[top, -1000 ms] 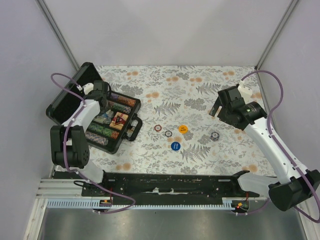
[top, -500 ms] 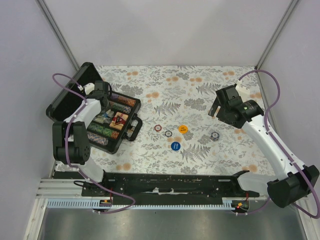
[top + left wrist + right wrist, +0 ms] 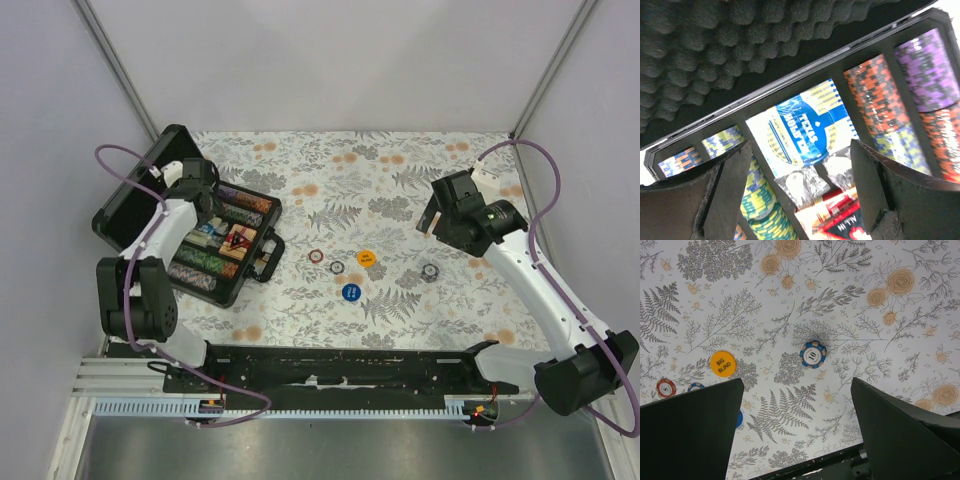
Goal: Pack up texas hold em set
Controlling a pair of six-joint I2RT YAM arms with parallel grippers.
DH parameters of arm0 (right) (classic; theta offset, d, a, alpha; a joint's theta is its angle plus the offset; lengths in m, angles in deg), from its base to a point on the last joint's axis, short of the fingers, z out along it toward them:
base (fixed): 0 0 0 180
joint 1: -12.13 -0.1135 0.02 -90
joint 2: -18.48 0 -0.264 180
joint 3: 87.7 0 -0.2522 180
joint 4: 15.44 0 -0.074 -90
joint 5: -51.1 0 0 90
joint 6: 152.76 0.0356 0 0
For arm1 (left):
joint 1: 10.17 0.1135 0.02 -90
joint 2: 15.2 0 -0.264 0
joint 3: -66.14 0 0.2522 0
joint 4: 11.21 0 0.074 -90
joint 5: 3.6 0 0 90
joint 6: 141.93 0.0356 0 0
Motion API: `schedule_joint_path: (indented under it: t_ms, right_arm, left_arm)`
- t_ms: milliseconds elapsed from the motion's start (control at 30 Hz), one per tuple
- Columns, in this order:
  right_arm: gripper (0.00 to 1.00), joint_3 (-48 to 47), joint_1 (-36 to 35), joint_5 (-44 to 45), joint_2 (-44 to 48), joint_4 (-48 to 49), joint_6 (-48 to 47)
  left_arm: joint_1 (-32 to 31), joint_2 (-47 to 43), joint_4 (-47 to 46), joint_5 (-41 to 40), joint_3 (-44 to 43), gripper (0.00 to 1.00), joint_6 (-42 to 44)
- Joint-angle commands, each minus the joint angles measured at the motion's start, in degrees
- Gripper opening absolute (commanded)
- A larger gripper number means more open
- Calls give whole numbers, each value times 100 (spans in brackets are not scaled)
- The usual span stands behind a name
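The black case (image 3: pixel 262 262) lies open at the left, its foam-lined lid (image 3: pixel 128 200) raised behind it. Rows of striped poker chips (image 3: pixel 875 90) fill its slots. Between them lie a blue-and-white Texas Hold'em pack (image 3: pixel 802 130) and the red-orange card box (image 3: pixel 232 248), with a dark triangle (image 3: pixel 241 240) on top. My left gripper (image 3: pixel 800 195) hovers open just above the pack, holding nothing. On the mat lie an orange button (image 3: pixel 723 363), a blue button (image 3: pixel 350 292) and loose chips (image 3: pixel 813 354). My right gripper (image 3: pixel 797 405) hangs open above them.
A flowered mat (image 3: pixel 400 180) covers the table. A red chip (image 3: pixel 317 256) and a dark chip (image 3: pixel 337 266) lie between the case's handle and the orange button. Grey walls stand close at the left, back and right. The arms' black base rail (image 3: pixel 340 365) runs along the near edge.
My left gripper's jaws have spread wider and it has drawn back slightly toward the lid. The right arm shifted a little, then stayed still.
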Motion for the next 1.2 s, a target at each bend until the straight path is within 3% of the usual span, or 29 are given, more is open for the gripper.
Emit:
schedule_joint_path:
  t_ms: [0,233,567,900,1167]
  right_arm:
    - [96,-135,13,12,44,121,108]
    - [96,-56,22,-470,-202,262,56]
    - [97,-354,22,-1033,-976,254,-612]
    - [98,40,443,-673,-503,34,-1043]
    - [98,242,743,-866,26,-230,-630]
  left_arm:
    - [-6,-681,279,358,-293,85,-139]
    - [-813,-1376,271,1641,32,86,326]
    - [-3318,-1052,-361,2204,409,87,591]
    - [-5489,63,-766,1898,613,88,-200]
    - [-5930,1066,-573,1485,-38,90,133]
